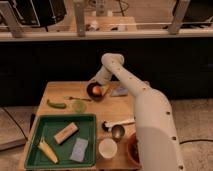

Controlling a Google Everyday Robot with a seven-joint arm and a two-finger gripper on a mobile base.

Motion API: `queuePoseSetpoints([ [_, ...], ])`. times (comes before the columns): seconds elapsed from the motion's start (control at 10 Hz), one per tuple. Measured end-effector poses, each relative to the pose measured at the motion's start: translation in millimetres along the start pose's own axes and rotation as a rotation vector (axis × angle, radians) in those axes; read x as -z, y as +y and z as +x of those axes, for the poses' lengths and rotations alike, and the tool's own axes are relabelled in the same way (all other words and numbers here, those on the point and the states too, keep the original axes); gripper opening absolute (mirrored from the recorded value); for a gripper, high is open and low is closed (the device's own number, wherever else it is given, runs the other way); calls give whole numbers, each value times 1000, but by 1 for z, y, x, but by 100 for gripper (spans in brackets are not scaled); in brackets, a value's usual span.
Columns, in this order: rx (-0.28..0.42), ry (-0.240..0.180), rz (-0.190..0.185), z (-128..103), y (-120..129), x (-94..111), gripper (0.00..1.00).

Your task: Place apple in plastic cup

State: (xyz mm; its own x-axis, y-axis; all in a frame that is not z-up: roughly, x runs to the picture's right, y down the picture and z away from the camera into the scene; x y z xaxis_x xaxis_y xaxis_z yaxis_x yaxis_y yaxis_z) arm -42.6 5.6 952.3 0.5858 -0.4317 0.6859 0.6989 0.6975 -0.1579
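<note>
The apple (95, 90), small and orange-red, lies in the dark brown bowl (89, 95) at the back of the wooden table. My gripper (103, 89) hangs at the bowl's right rim, right beside the apple, open and holding nothing. A pale green see-through plastic cup (79, 105) stands just in front of the bowl, to its left. The white arm reaches to the bowl from the lower right.
A green pepper (56, 104) lies left of the cup. A green tray (61, 118) at front left holds a yellow item, a brown bar and a blue sponge. A white cup (107, 148), a metal scoop (118, 131), a reddish bowl (132, 150) and a grey packet (120, 91) sit nearby.
</note>
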Motion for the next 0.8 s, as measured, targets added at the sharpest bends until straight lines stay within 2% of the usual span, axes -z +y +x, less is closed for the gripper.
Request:
queuePoseSetpoints([
  [0.3, -15, -13, -1, 2, 3, -5, 73],
  [0.4, -17, -17, -2, 3, 3, -6, 68],
  [0.5, -18, -21, -2, 3, 3, -7, 55],
  [0.6, -18, -23, -3, 3, 3, -7, 49],
  [0.8, -16, -22, -2, 2, 4, -6, 46],
])
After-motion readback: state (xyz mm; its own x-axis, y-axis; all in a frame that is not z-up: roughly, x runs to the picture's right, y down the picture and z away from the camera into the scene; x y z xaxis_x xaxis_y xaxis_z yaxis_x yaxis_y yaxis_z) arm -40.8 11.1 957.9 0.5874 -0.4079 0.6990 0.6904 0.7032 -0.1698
